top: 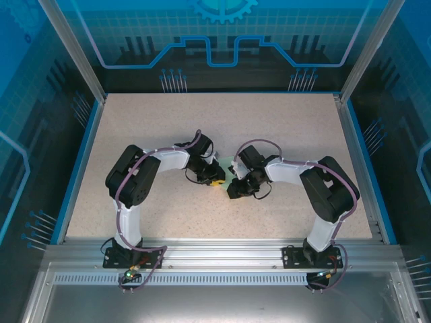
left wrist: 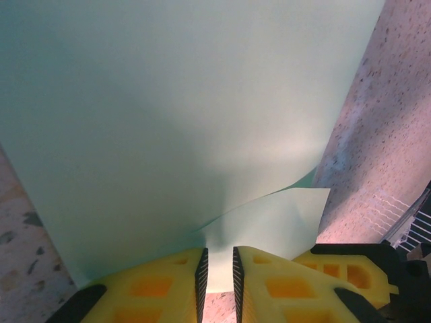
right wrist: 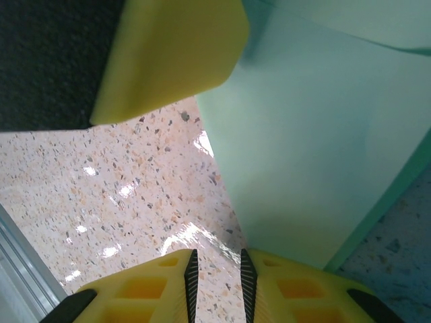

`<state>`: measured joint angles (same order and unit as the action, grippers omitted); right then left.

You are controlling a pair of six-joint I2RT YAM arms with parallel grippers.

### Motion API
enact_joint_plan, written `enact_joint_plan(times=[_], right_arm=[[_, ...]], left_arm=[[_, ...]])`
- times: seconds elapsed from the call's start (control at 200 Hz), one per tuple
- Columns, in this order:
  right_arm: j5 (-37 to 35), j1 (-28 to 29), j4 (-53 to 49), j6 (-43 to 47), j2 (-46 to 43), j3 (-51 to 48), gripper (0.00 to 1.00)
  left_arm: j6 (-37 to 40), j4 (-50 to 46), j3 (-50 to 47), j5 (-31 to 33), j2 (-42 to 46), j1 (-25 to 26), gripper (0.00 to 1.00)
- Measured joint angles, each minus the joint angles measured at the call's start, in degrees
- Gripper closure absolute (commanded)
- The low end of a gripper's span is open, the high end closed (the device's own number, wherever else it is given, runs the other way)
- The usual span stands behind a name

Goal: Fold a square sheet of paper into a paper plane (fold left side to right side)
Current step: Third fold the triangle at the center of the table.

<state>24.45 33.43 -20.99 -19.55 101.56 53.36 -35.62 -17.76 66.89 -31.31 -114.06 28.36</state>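
Speckled beige table (top: 283, 134), blue-walled enclosure. Left gripper (left wrist: 219, 276): fingers a narrow slit apart, with the edge of the square sheet of paper (left wrist: 188, 121) in the slit; pinched or only touching, cannot tell. Right gripper (right wrist: 217, 276): fingers slightly apart over bare table, sheet corner just beside one finger. Sheet sits mid-table between the grippers.

Bright, even light from overhead. Glare patches gleam on the speckled table (right wrist: 135, 202); the mint paper (left wrist: 188, 101) carries a soft shadow, and close-up edges look blurred.
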Motion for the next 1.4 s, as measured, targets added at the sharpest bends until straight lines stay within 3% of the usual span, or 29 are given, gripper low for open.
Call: enact_joint_plan(times=[0.305, 0.66, 0.955, 1.181, 1.401], right_arm=[[0.87, -1.11, 0.72, -0.26, 0.00, -0.81, 0.76], [5.88, -5.40, 3.98, -3.13, 0.48, -4.11, 0.94], [8.81, -6.67, 4.63, -4.07, 1.55, -4.31, 0.97], [9.11, -6.86, 4.76, -4.48, 1.70, -4.31, 0.99], [9.20, -6.86, 4.76, -4.70, 1.77, -4.31, 1.00]], left_arm=[[0.22, -1.14, 1.27, 0.02, -0.63, 0.04, 0.76], [1.22, -1.73, 2.08, 1.97, 0.98, 0.48, 0.70], [1.07, -1.36, 1.07, 3.04, 6.95, 3.17, 0.74], [0.74, 0.11, 0.39, 3.02, 5.35, 7.04, 0.76], [-0.13, 0.76, 0.48, 3.02, 2.21, 7.43, 0.77]])
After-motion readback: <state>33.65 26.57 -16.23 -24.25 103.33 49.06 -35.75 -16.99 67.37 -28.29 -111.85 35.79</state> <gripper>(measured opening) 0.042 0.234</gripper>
